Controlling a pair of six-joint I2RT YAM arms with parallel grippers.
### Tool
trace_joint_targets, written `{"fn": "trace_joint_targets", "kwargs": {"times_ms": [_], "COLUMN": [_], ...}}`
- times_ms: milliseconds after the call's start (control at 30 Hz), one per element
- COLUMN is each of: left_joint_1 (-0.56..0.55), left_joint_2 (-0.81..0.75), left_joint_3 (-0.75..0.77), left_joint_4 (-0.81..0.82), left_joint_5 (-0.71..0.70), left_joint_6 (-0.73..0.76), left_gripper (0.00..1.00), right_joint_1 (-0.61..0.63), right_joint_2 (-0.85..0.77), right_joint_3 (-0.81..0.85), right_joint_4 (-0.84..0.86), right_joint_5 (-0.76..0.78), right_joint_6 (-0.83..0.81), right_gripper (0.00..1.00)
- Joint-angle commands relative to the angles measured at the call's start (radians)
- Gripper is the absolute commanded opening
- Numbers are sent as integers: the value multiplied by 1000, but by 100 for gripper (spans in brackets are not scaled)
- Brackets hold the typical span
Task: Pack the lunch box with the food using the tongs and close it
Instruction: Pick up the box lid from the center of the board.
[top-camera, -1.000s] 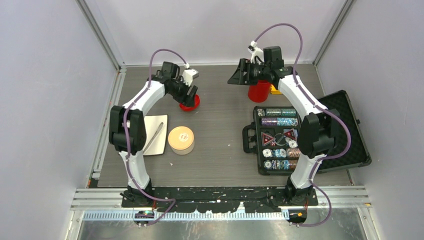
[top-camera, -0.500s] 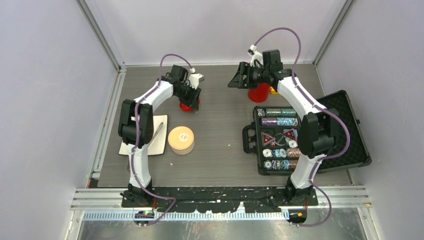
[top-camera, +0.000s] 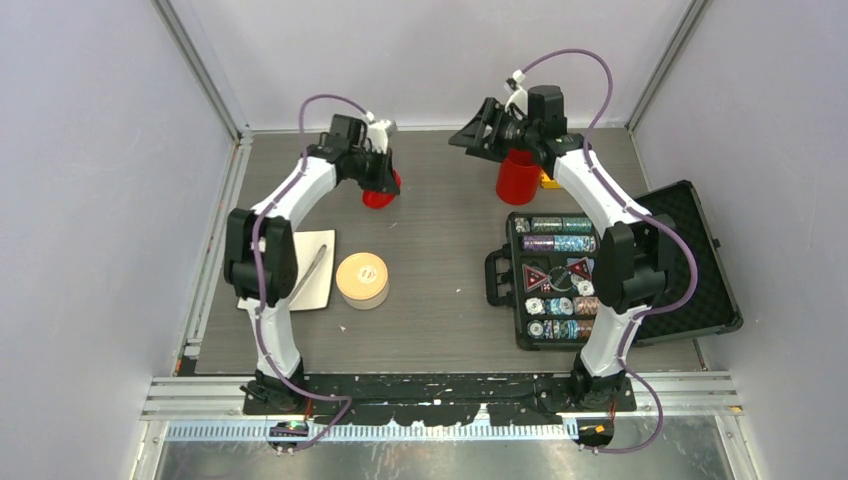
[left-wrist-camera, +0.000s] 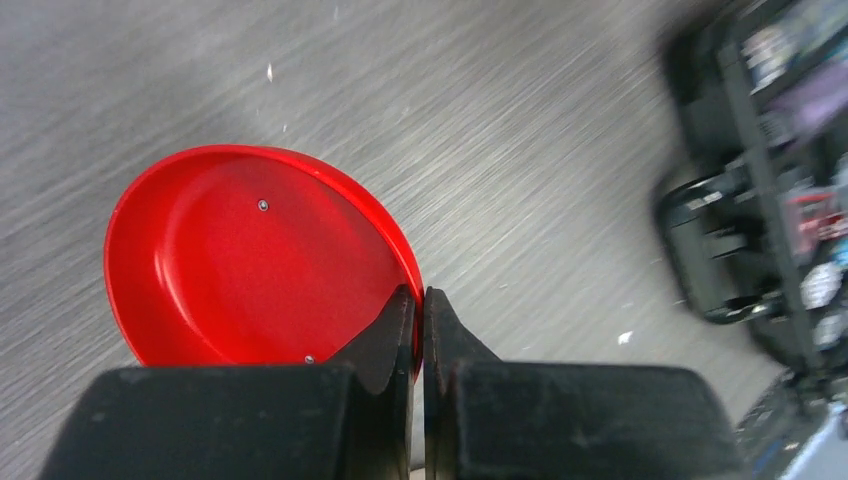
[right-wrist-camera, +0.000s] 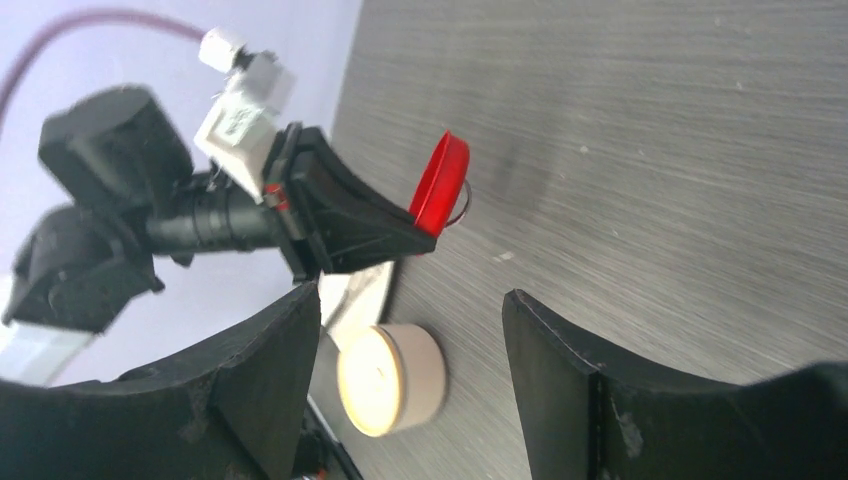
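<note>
Although the task has hardly begun, the overhead view shows where everything stands: the lunch box (top-camera: 362, 285) sits on the worktop (top-camera: 440, 300) near the left arm with its tan lid (top-camera: 361, 270) on, and the tongs (top-camera: 312, 270) lie untouched on a white sheet (top-camera: 322, 245) just beside it. No food is visible, so opening, packing and closing all appear to remain. At the far side the left tool (top-camera: 381, 185) is at a red lid (top-camera: 382, 196); the right tool (top-camera: 468, 138) hangs above a red cup (top-camera: 517, 180), behind the open chip case (top-camera: 700, 260).

In the left wrist view the fingers are pressed together on the red lid's rim, pinching it.

In the right wrist view the right tool stands spread and holds nothing; beyond it the red lid is tilted edge-on, clear of the worktop.

A second ago the left tool was spread over the red lid, which lay flat; since then it has clamped and raised it. The right arm has drawn slightly back.
</note>
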Motion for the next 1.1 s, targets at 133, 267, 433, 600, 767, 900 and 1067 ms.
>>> {"fn": "trace_joint_targets", "kwargs": {"times_ms": [133,267,433,600,767,900,1067], "left_joint_1": [122,162,171,169,165,160,160], "left_joint_2": [-283,-331,-375,-425,-478,-514,-548], "left_joint_3": [-86,-106,-106,-143,-174,-199,-228], "left_joint_4": [510,684,742,824,881,917,930], "left_joint_5": [144,161,206,248,232,244,244], "left_joint_6": [-526,-665,-767,-900,-999,-1014,-1027], "left_gripper": [0,0,0,0,0,0,0], "right_joint_1": [3,22,56,107,164,210,257], "right_joint_2": [31,22,3,-6,0,21,53], "right_joint_3": [119,108,84,64,88,137,210], "right_joint_4": [326,416,454,486,487,476,486], "right_joint_5": [32,69,73,84,136,162,182], "right_joint_6": [460,610,646,667,693,717,728], "right_gripper": [71,72,72,73,72,69,63]}}
